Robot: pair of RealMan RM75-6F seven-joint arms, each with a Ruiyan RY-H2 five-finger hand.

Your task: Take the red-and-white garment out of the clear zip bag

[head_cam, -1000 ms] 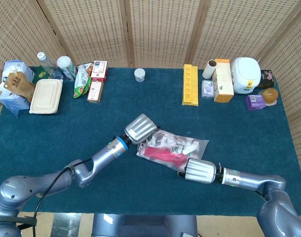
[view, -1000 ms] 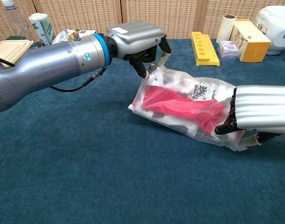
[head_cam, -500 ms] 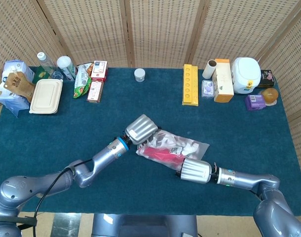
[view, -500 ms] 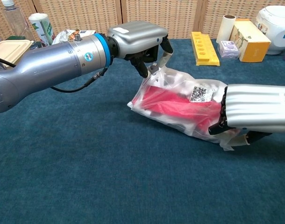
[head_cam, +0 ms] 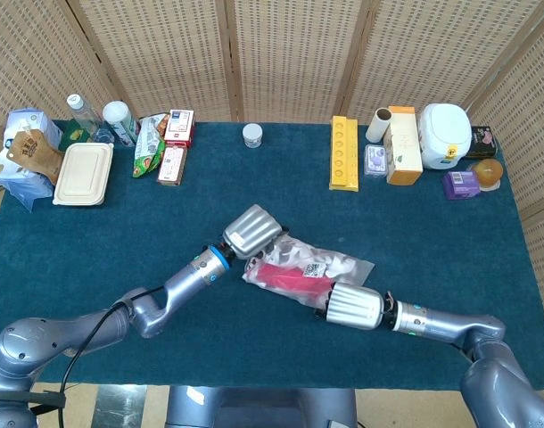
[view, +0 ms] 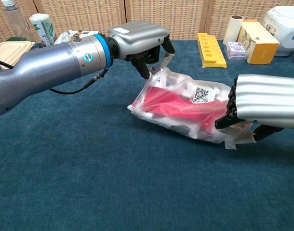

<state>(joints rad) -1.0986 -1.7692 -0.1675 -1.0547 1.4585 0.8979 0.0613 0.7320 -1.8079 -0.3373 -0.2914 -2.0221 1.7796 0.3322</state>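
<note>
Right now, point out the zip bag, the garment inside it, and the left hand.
clear zip bag (view: 205, 94), chest view, on its QR label
red-and-white garment (view: 185, 106), chest view, red fabric through the plastic
left hand (view: 140, 36), chest view, back of the hand

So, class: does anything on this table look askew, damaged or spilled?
Only the clear zip bag: it lies crumpled and skewed mid-table, with the left hand gripping one end and the right hand the other. The red-and-white garment is bunched up inside. Nothing looks spilled or torn.
</note>
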